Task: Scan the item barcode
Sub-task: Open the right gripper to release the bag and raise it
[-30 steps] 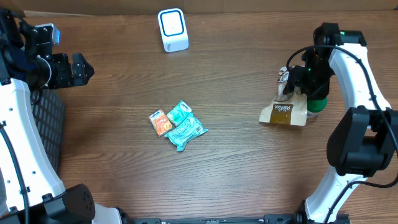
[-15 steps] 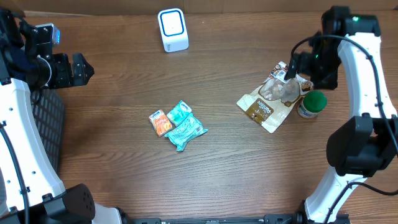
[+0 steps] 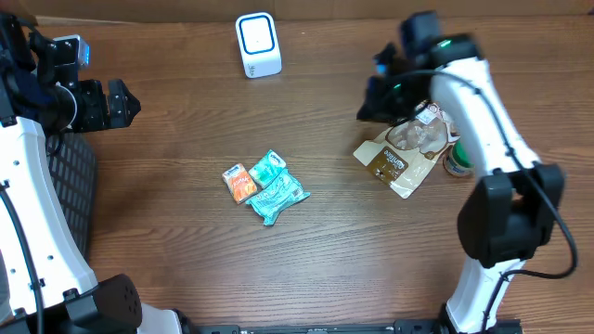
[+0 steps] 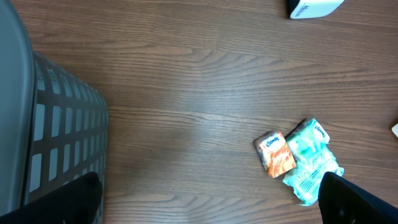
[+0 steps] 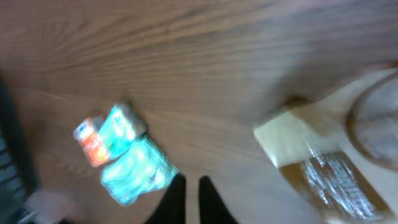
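Bare table (image 3: 334,232) is lying open between the packets (image 3: 264,186) and the pouch (image 3: 401,160); the basket (image 3: 72,186) is blocking the left edge, the scanner (image 3: 258,44) the far side.

Print on the pouch (image 3: 392,165) and small packs (image 3: 276,195) is partly readable.

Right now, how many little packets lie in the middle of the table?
3, clustered together: orange packet, small teal packet beside it, larger teal packet nearer the robot.

Wooden table (image 3: 186,250) with scanner (image 3: 258,44), 3 packets (image 3: 264,186), brown pouch (image 3: 399,160), jar (image 3: 453,168)
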Robot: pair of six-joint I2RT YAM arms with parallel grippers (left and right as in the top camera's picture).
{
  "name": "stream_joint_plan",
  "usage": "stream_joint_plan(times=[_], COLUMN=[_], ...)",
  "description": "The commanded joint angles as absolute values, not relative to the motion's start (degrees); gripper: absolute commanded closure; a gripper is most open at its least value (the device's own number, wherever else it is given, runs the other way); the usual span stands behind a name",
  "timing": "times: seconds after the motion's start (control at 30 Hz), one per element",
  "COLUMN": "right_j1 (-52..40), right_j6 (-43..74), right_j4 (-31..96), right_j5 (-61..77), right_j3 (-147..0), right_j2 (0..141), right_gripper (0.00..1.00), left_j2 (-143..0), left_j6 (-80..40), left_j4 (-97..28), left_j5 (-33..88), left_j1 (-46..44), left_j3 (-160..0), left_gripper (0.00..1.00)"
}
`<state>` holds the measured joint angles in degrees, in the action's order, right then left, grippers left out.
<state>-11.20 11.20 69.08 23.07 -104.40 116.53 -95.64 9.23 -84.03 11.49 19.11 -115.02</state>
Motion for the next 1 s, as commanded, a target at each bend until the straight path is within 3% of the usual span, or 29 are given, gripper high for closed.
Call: stream_joint_plan(times=[0.0,0.17,0.33,0.97], right_j1=[-12.43,-11.75,-9.50,-0.36], right_j6=[21.52,30.04,30.26,29.74], right_j4=[62.19,49.60,43.44,53.28], right_j5=[14.61,5.96,4.62,0.03], right_j3=[-97.17,-87.37,-82.13,-79.77], right_j2=[116.20,116.20,116.20,116.20], right_gripper=[0.96,0.96,0.96,0.96], left_j2=[-95.57,-95.57,-95.57,-95.57], left_j6=[10.26,10.26,10.26,10.26], left_j4=[-83.96,-83.96,-83.96,-83.96], left_j5=[11.55,11.57,11.57,11.57], left_j1=[18.72,18.72,18.72,18.72], left_j3=[-115.59,-115.59,-115.59,-115.59], left_gripper=[0.01,0.00,0.01,0.00])
